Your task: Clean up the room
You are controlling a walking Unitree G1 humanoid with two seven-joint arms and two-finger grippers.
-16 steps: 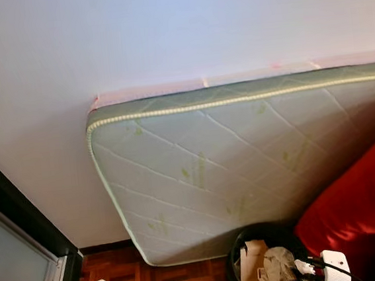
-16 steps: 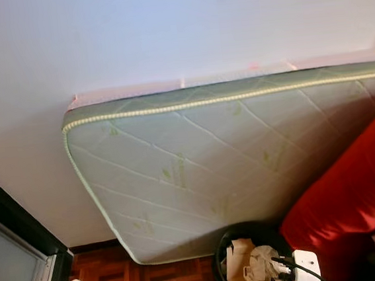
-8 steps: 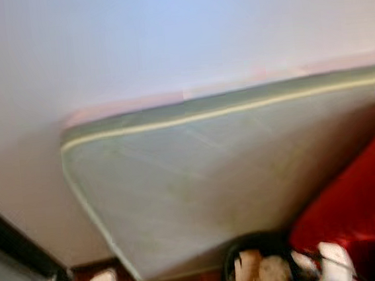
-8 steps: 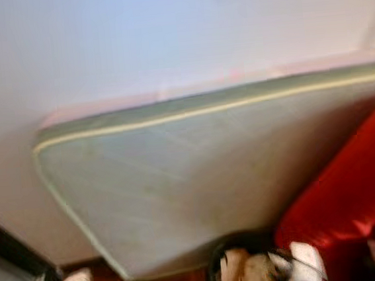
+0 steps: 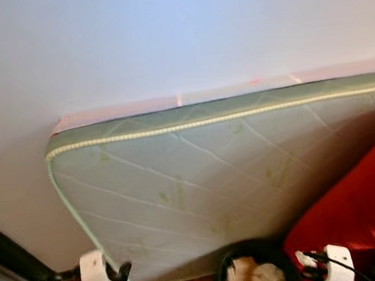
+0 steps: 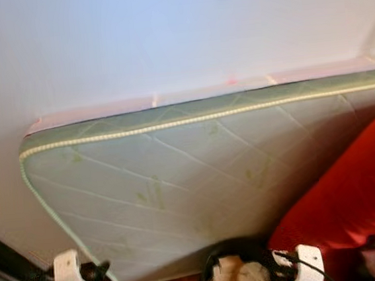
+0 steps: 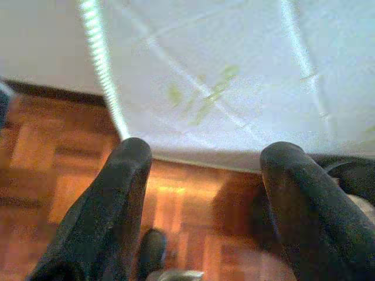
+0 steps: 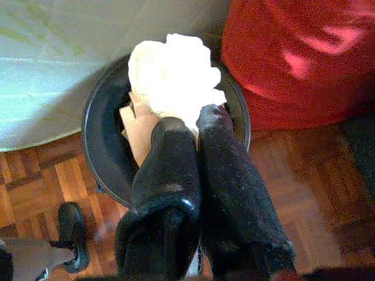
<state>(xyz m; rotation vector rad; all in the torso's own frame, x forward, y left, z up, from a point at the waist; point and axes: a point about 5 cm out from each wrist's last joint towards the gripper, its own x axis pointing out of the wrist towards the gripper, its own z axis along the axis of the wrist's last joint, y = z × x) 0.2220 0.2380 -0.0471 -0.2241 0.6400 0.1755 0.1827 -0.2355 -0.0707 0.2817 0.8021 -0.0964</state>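
right end effector pinching crumpled white paper directly over the black bin, likely so it drops in (bin sits between mattress and red cushion) | left end effector spread, moving above the floor

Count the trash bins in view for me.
1: the black bin on the wood floor, against the mattress, beside the red cushion. The right gripper holds crumpled paper above it.

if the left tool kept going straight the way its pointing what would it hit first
Most likely the lower edge of the mattress, which leans against the wall dead ahead between the left tool's open fingers. The wooden floor lies just beneath that line, so depth is uncertain.
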